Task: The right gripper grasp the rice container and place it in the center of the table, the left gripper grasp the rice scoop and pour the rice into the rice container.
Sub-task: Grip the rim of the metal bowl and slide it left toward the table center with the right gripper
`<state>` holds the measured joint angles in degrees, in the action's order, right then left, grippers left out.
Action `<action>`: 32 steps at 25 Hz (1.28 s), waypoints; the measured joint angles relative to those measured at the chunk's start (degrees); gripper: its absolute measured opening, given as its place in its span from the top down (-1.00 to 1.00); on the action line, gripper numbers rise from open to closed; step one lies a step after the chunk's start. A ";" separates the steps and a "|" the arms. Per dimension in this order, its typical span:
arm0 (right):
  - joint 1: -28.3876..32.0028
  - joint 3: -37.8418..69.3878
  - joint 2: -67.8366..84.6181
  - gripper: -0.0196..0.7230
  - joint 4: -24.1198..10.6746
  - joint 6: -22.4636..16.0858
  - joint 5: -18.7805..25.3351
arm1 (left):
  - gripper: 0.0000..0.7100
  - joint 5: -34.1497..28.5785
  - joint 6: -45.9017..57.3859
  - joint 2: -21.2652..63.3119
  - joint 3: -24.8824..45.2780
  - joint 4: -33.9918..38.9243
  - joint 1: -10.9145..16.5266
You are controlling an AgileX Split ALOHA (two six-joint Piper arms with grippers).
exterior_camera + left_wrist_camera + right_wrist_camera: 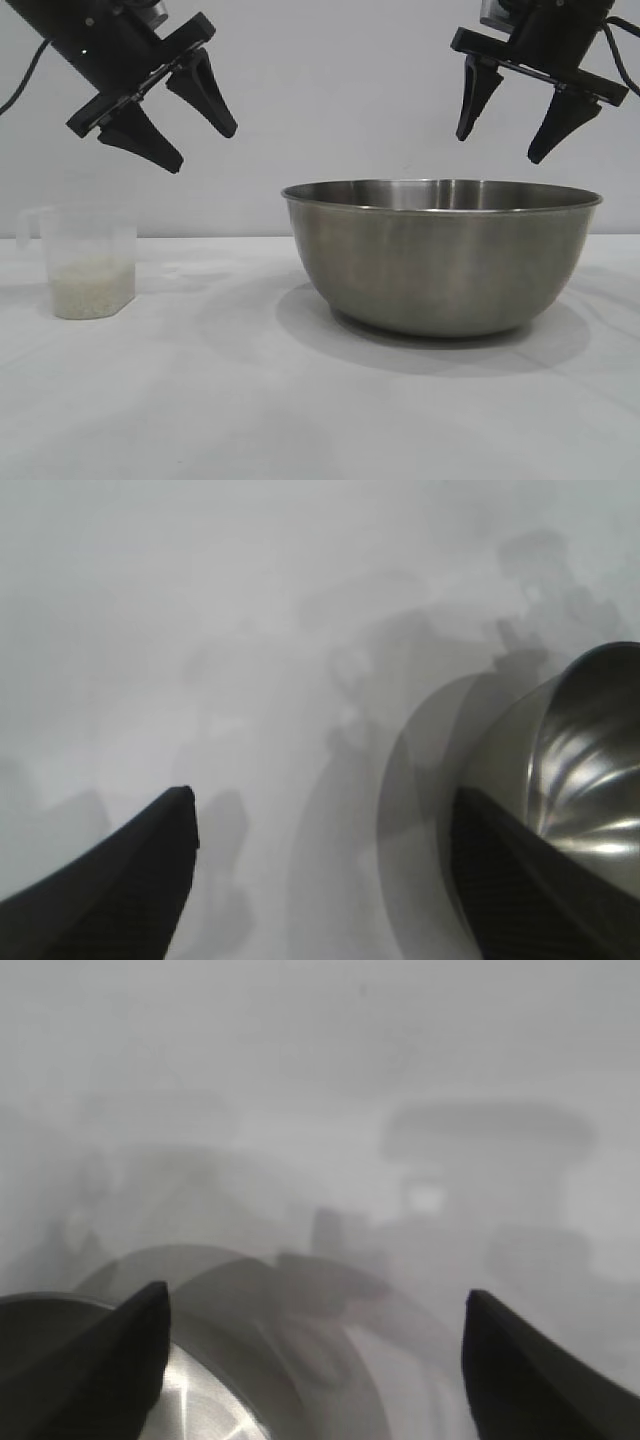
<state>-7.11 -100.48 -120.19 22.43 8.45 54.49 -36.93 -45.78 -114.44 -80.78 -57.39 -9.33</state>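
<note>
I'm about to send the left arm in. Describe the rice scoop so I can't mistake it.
On the white table, look left of the big steel bowl. Standing apart from it, below the open left gripper, is the rice scoop: a small frosted plastic cup with a side handle and white rice in its bottom.

From where I stand, both arms run off the top edge above their black claws. The big brushed-steel bowl (590, 780) is cut by the frame beside the left claw's finger, and its inside shows over its rim.
</note>
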 joint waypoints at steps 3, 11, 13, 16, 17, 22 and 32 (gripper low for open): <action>0.00 0.00 0.00 -0.44 -1.57 0.00 0.41 | -0.32 0.00 0.00 0.00 0.00 0.00 0.00; 0.00 0.00 0.34 -0.44 -7.96 0.00 6.82 | -0.32 0.00 0.00 0.00 0.00 0.00 0.00; 0.00 0.00 1.41 -0.44 -9.83 0.00 9.19 | -0.32 0.00 0.00 0.00 0.00 0.00 0.00; 0.00 0.00 2.84 -0.44 -11.13 0.00 14.14 | -0.32 0.00 0.00 0.00 0.00 0.00 0.00; 0.00 0.00 3.22 -0.29 -11.12 0.00 15.03 | -0.32 0.00 0.00 0.00 0.00 0.00 0.00; 0.00 0.00 4.18 -0.17 -8.83 0.00 16.02 | -0.32 0.00 0.00 0.00 0.00 0.00 0.00; -2.44 6.91 4.64 -0.17 -7.81 0.00 15.89 | -0.32 0.00 0.00 0.00 0.00 0.00 0.00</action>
<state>-9.55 -93.57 -115.55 14.62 8.45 70.38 -36.93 -45.78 -114.44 -80.78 -57.39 -9.33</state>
